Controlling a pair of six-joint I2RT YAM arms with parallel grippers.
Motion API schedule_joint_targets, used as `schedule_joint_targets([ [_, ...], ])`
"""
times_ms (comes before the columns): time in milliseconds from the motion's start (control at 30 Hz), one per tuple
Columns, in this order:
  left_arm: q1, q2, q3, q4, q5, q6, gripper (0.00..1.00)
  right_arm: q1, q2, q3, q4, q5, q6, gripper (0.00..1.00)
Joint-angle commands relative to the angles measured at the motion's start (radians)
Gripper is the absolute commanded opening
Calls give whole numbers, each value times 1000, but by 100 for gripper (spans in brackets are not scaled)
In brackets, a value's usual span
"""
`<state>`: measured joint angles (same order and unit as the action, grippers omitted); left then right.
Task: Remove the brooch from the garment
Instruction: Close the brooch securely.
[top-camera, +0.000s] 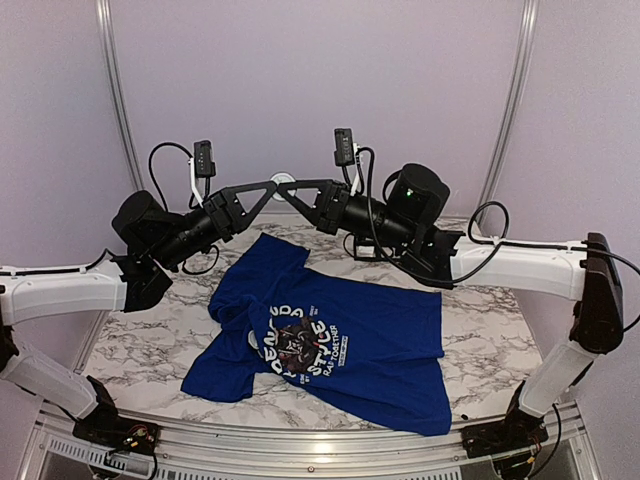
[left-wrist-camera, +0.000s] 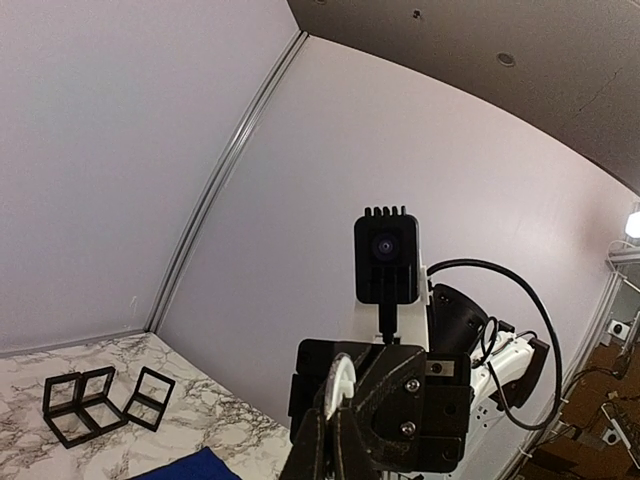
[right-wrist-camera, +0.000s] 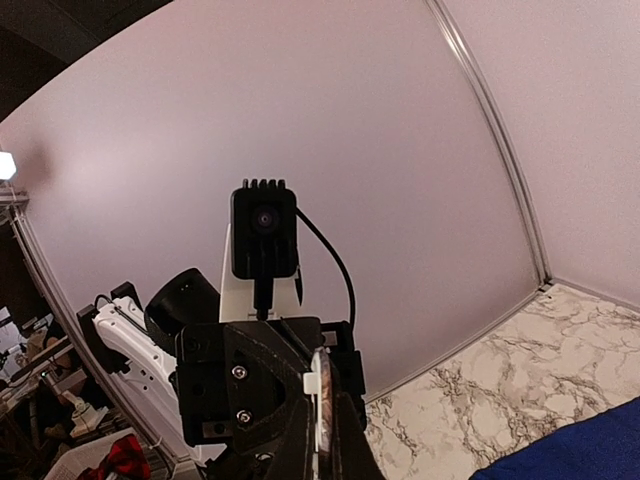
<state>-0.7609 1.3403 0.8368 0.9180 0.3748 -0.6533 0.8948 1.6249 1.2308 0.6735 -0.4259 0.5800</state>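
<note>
Above the far end of the shirt (top-camera: 370, 340), both arms are raised and their tips meet around a small white brooch (top-camera: 283, 181). The left fingers (top-camera: 268, 188) and the right fingers (top-camera: 298, 189) look almost closed, each pinching the brooch from its own side; I cannot tell which grip is firmer. I think they hold it high so it is free of the cloth, maybe to pass it over. The shirt lies spread on the bench (top-camera: 140, 340), print up, well below
</note>
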Motion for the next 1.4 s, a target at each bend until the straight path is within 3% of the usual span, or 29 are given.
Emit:
schedule_joint_targets([
  [0, -39, -29, 10, -19, 43, 14, 0, -4, 23, 18, 0, 111, 8, 0],
  [633, -60, -38, -15, -28, -76, -6, 0, 4, -3, -14, 44, 190, -3, 0],
  [1367, -77, -49, -14, -70, -111, 49, 0, 15, -7, -13, 53, 234, -6, 0],
])
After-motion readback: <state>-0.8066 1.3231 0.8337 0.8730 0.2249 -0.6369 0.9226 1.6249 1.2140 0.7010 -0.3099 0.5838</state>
